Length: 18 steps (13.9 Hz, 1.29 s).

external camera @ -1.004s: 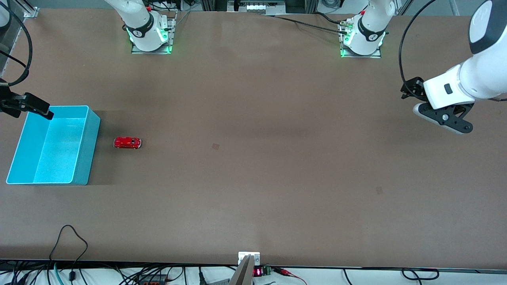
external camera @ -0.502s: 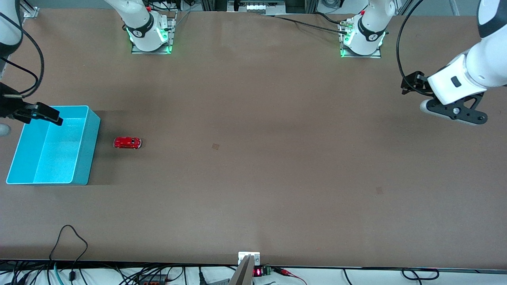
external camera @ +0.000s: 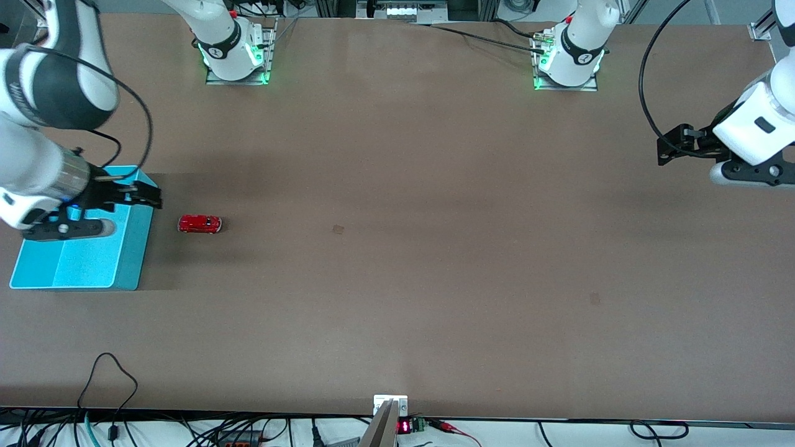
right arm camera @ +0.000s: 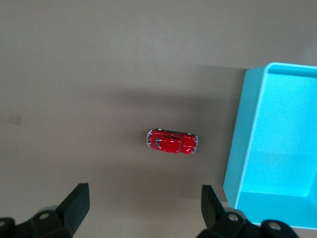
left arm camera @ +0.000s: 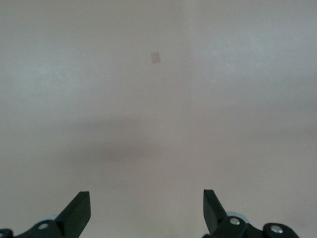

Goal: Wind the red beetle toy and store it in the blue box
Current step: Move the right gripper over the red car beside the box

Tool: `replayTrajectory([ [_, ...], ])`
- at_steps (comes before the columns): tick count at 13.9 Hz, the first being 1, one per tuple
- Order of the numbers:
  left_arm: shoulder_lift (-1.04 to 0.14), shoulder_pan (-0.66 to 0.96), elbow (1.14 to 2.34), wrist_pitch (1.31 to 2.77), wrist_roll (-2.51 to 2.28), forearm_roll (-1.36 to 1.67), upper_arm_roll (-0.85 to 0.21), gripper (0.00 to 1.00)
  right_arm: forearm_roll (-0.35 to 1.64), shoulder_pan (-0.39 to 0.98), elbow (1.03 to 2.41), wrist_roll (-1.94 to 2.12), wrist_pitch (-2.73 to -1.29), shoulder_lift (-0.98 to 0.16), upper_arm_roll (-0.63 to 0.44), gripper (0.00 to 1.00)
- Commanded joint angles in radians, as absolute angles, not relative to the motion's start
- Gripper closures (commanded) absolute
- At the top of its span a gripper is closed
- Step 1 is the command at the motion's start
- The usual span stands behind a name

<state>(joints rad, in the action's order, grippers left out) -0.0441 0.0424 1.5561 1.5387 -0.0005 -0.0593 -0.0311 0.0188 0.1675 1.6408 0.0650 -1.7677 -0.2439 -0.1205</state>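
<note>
Toy unwound and ungrasped; both jaws open and empty.

The tiny glossy red beetle toy car (external camera: 199, 224) sits on the brown tabletop (external camera: 397, 261) just beside the open light-blue plastic box (external camera: 93, 267). The right gripper (external camera: 146, 197) hovers over the box wall; the left gripper (external camera: 674, 148) waits at its own end. Judged light, rigid and slippery: pinch the flat sides.

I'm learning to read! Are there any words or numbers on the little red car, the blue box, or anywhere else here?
Red beetle toy: no writing shows.
Blue box: plain, no label shows.
Round marks on the collars above both arm bases: too small to read.
Small red-lit display at the table edge nearest the front camera: digits too small to read.
Nothing here can be read.
</note>
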Motion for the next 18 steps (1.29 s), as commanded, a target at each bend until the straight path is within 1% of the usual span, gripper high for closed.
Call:
replayTrajectory([
  [1,0.093,0.052,1.73,1.624,0.017,-0.025,-0.002,0.0,0.026,0.164,1.617,0.08,-1.782,-0.307,-0.129,0.0],
  [2,0.112,0.049,1.736,1.608,0.044,-0.023,-0.008,0.0,0.038,0.166,1.611,0.096,-1.804,-0.33,-0.127,0.0],
  [3,0.112,0.043,1.73,1.562,0.052,-0.02,-0.009,0.0,0.064,0.167,1.611,0.147,-1.821,-0.347,-0.127,0.0],
  [4,0.106,0.037,1.724,1.552,0.054,-0.015,-0.009,0.0,0.077,0.163,1.611,0.206,-1.825,-0.374,-0.129,0.0],
  [6,0.103,0.019,1.723,1.552,0.063,0.014,-0.006,0.0,0.077,0.167,1.617,0.317,-1.88,-0.413,-0.13,0.0],
  [8,0.103,0.017,1.718,1.549,0.069,0.014,-0.005,0.0,0.067,0.158,1.624,0.412,-1.885,-0.434,-0.13,0.0],
  [10,0.101,0.017,1.717,1.546,0.067,0.012,-0.005,0.0,0.067,0.137,1.631,0.605,-1.888,-0.46,-0.13,0.0],
  [14,0.101,0.018,1.697,1.545,0.064,0.012,-0.014,0.0,0.064,0.108,1.681,0.854,-1.899,-0.475,-0.129,0.0],
  [18,0.1,0.026,1.68,1.542,0.052,0.005,-0.034,0.0,0.066,0.103,1.752,1.093,-2.003,-0.482,-0.129,0.0],
])
